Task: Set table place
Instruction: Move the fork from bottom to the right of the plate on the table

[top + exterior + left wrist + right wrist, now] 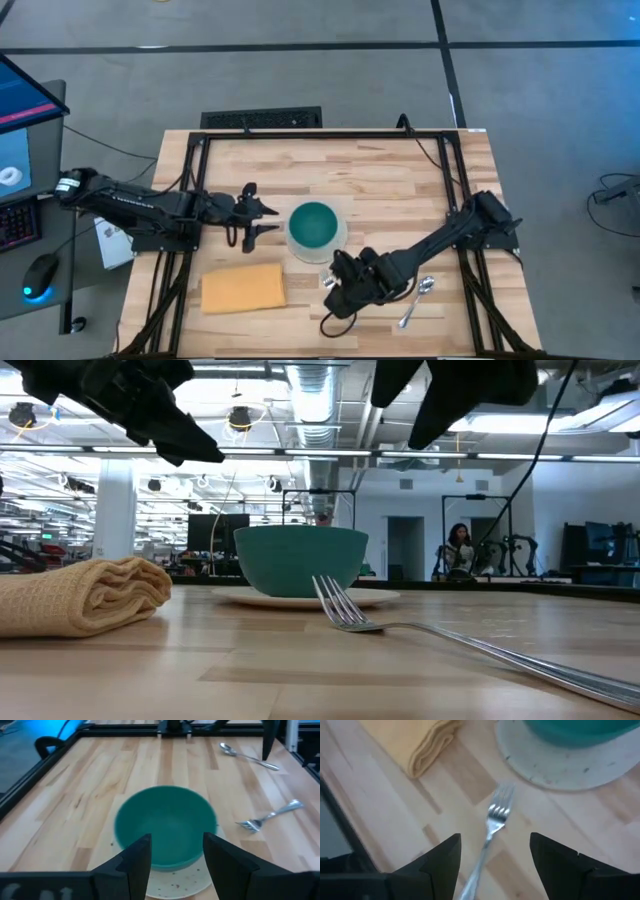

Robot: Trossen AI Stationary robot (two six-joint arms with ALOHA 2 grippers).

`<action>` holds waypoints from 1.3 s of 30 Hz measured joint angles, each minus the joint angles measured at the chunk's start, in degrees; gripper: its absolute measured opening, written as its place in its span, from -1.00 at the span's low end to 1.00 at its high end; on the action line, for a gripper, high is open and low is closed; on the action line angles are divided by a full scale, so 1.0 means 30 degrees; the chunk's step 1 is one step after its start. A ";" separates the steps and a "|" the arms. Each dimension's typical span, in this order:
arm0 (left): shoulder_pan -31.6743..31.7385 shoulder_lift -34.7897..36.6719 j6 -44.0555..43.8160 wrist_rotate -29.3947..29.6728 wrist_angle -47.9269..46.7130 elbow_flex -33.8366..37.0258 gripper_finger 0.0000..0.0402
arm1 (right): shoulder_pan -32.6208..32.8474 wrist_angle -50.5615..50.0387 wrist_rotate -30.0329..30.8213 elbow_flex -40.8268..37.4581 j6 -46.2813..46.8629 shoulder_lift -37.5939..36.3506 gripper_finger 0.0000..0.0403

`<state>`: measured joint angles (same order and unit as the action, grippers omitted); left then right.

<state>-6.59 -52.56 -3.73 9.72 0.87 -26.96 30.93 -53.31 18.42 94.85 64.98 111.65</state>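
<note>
A teal bowl (313,226) stands on a white speckled plate (341,241) at the middle of the pale plank tabletop (400,180). A metal fork (492,827) lies flat on the wood just near of the plate, tines toward it; it also shows in the low view (450,640). My right gripper (333,280) hovers open above the fork, its fingers (437,860) on either side of the handle and clear of it. My left gripper (262,219) is open and empty, raised just left of the bowl (167,827).
A folded yellow-orange cloth (243,288) lies at the near left of the bowl. A spoon (417,301) lies at the near right. Black frame rails (320,134) run along the table's edges. A person (458,550) stands far back in the room.
</note>
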 joint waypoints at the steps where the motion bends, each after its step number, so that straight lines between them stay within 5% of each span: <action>1: -0.0157 0.0000 0.0000 0.0000 -0.0003 0.0000 -0.16 | 0.0092 0.0031 -0.0141 0.0104 0.0201 0.0117 0.29; 11: -0.1215 0.0000 -0.0197 0.0025 -0.0008 0.0000 -0.16 | 0.1054 -0.0066 -0.0184 0.0241 0.2538 0.0402 0.29; 39: -0.1268 -0.0022 0.0321 0.1049 -0.0411 0.0007 -0.16 | 0.0608 0.1979 -0.1631 0.0225 0.1952 0.4553 0.29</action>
<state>-10.39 -52.62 -2.76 12.86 -0.36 -26.94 32.75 -47.37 13.53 95.52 70.84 125.31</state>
